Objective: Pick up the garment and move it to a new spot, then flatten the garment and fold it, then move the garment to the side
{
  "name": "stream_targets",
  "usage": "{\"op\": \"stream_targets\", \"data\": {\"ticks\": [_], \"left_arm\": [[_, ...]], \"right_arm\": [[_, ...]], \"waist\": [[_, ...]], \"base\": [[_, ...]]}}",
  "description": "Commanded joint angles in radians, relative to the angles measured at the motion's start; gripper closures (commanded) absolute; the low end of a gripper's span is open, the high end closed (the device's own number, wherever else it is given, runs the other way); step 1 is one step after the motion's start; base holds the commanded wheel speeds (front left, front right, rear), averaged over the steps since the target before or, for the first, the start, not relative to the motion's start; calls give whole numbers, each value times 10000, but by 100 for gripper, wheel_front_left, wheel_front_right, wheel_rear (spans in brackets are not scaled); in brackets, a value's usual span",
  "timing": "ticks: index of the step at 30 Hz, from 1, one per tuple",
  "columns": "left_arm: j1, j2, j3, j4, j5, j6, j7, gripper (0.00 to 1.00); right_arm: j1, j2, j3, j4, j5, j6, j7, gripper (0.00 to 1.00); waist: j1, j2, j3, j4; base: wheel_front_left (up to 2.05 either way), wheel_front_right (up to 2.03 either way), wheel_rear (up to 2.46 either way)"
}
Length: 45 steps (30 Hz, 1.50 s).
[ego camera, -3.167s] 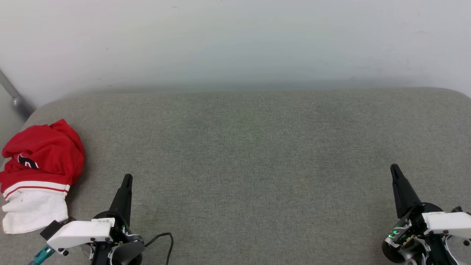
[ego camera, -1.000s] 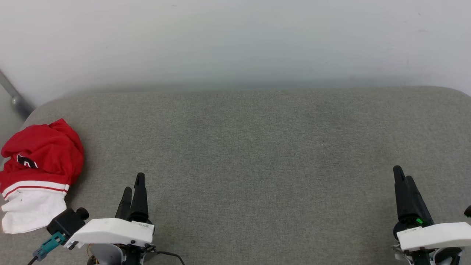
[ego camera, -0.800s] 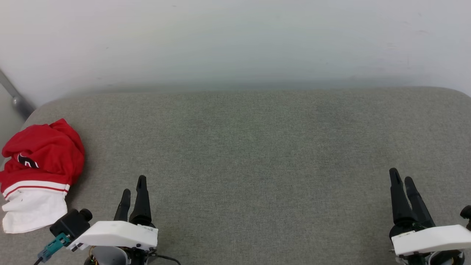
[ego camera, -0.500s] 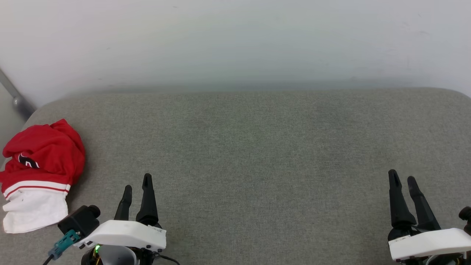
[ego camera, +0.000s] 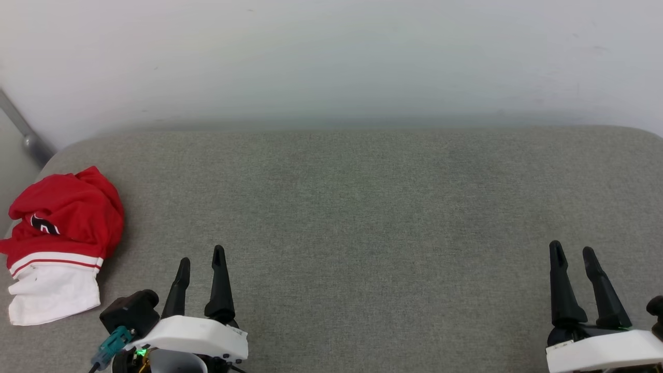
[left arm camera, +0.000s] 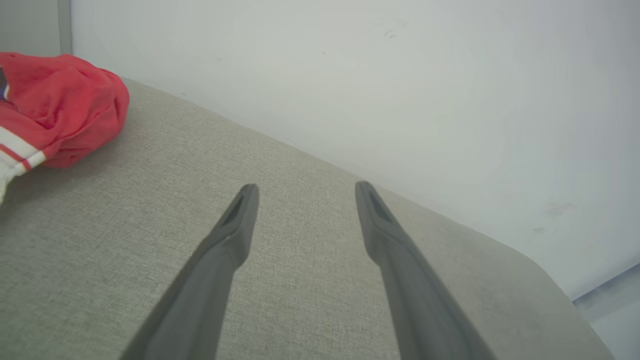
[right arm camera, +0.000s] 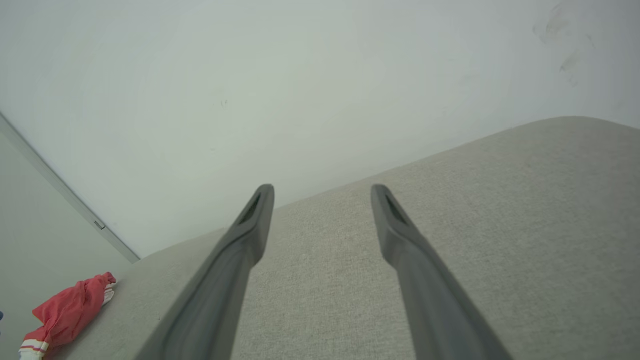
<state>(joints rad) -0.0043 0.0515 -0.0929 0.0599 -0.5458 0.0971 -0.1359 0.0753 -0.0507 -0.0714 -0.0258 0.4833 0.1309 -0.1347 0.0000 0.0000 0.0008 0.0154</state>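
The garment lies crumpled at the far left edge of the grey cushioned surface, red on top with a striped band and a white part below; it also shows as the garment and the garment. My left gripper stands open to the right of the garment, apart from it, fingers empty above the fabric. At the lower right, my right gripper is open too, with nothing between its fingers.
A white wall rises behind the surface. A grey metal bar slants down the wall at the far left, just above the garment. The surface's rounded corners fall away at both far ends.
Both grippers have turned about their wrists so the two fingers now stand side by side and spread. The left gripper has shifted slightly right. The garment has not moved.
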Motion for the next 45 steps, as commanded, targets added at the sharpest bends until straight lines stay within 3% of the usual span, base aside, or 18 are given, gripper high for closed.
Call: {"op": "stream_targets", "data": {"ticks": [1,45], "left_arm": [[28,48,-75,-157,318,13,-112,0],[532,-2,-609,-290,3965,152,-1074,0]], "right_arm": [[59,-2,-4,-190,-337,-2,-113,0],[864,7,-19,-962,-3670,-3,-1080,0]], "waist": [[0,0,0,13],[0,0,-50,228]], "base": [[0,0,0],[0,0,0]]}}
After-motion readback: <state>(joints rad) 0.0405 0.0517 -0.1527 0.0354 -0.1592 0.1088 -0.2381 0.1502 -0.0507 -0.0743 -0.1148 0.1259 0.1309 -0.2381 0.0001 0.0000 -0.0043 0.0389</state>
